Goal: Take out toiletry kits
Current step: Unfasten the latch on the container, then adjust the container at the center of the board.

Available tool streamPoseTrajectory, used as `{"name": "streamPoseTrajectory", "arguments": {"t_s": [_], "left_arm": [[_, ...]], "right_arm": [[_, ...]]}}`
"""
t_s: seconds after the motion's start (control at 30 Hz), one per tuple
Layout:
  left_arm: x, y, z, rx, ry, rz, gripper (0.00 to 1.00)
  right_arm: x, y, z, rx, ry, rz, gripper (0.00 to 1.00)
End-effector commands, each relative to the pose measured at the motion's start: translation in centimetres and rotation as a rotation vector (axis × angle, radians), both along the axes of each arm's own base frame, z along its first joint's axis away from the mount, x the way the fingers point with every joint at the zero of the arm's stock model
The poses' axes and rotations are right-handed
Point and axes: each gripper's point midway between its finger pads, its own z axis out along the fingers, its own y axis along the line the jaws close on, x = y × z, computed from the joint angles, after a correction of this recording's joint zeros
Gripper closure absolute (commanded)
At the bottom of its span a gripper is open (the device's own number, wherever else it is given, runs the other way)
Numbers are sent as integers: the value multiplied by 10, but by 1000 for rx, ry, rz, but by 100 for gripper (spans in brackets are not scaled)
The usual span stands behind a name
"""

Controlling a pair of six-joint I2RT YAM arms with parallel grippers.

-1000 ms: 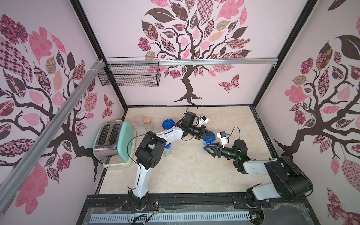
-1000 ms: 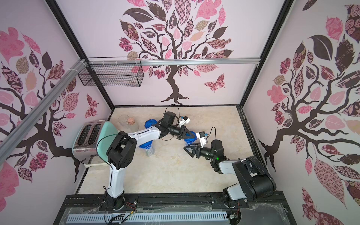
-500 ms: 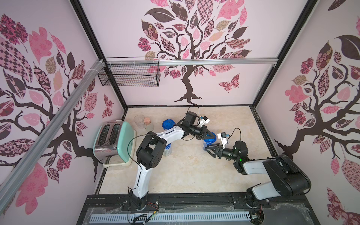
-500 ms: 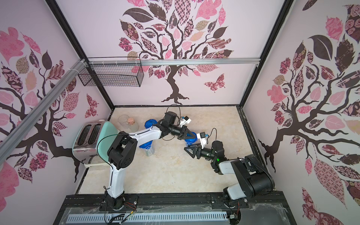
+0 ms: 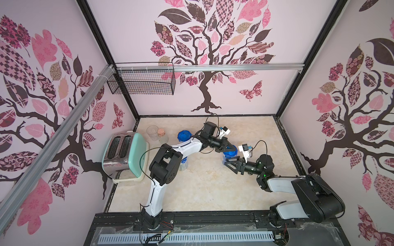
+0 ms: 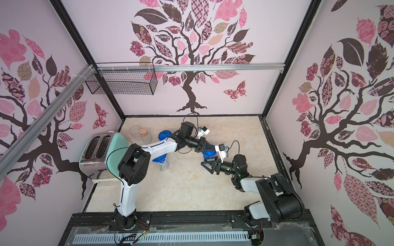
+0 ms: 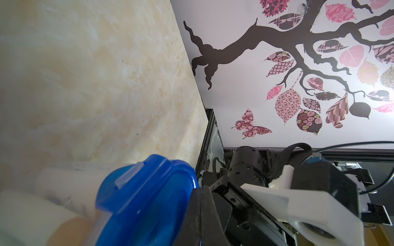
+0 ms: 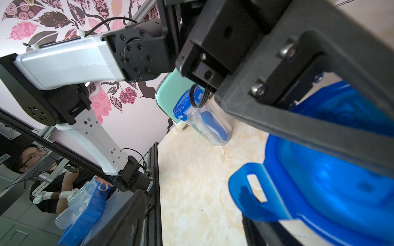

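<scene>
There are three clear blue-lidded canisters point(image 5: 183, 135) point(image 5: 184, 166) point(image 5: 232, 151), toiletry kits point(image 8: 213, 125) point(image 7: 32, 213) showing inside two of them, plus one toaster point(image 5: 123, 157), one clear cup point(image 5: 152, 133), one cork-stoppered jar point(image 5: 162, 138), one wire basket point(image 5: 141, 82) and two robot arms point(image 5: 156, 196) point(image 5: 279, 184).

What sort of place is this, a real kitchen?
Probably a staged robot test cell, not a home: black-framed tree-decal wall panels, a mint-green and chrome toaster on a marble-look tabletop, two robot arms on a front rail.

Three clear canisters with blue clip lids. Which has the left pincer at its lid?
The clear blue-lidded canister farthest from the mint toaster: the shut left pincer is at its lid. The other two stand beside that arm, nearer the toaster.
</scene>
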Motion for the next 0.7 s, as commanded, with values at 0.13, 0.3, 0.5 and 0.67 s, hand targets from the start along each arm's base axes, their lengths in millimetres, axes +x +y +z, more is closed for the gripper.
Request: {"name": "streamPoseTrajectory", "arguments": {"t_s": [0.13, 0.3, 0.5, 0.67], "left_arm": [[-1, 13, -65, 234, 47, 69, 100], [17, 9, -8, 200, -51, 115, 96], [27, 5, 44, 157, -132, 137, 82], [25, 22, 49, 204, -184, 200, 74]], "right_arm": [[-4, 1, 25, 12, -94, 5, 23], [16, -3, 16, -53, 52, -81, 22], [5, -8, 25, -81, 45, -80, 22], [15, -24, 27, -154, 68, -211, 20]]}}
